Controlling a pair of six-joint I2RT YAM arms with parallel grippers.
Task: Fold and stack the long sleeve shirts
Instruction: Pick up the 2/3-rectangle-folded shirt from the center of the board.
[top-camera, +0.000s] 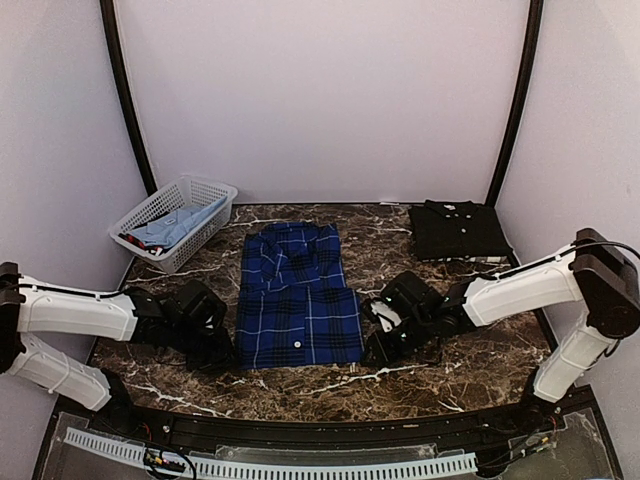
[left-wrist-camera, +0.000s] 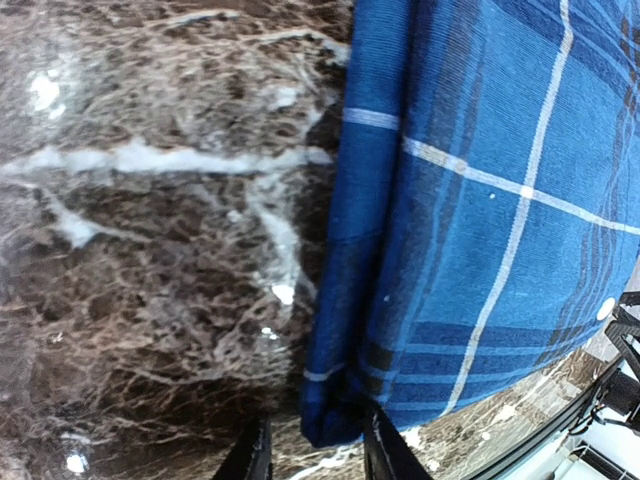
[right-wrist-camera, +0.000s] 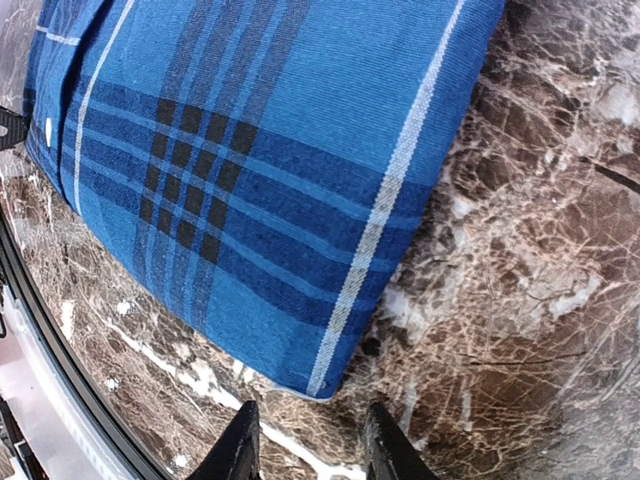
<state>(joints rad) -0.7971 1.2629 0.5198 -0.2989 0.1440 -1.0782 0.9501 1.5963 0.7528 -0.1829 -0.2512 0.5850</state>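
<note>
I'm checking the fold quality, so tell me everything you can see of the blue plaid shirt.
The blue plaid shirt is woven-looking cloth, royal blue with navy bands and thin white lines. It lies flat on the marble table, folded into a rectangle, collar at the far end, one white button near the near edge. Its near left corner sits between the fingers of the open left gripper; the open right gripper is just short of the near right corner, not touching.

My two arms wear white rounded shells, left arm (top-camera: 75, 312) and right arm (top-camera: 520, 290) alike, with black joints between. I see a thin black cable (top-camera: 540, 262) along the right one. The left gripper (top-camera: 228, 357) and right gripper (top-camera: 378, 349) are black, their fingers (left-wrist-camera: 255, 455) tapered.
</note>
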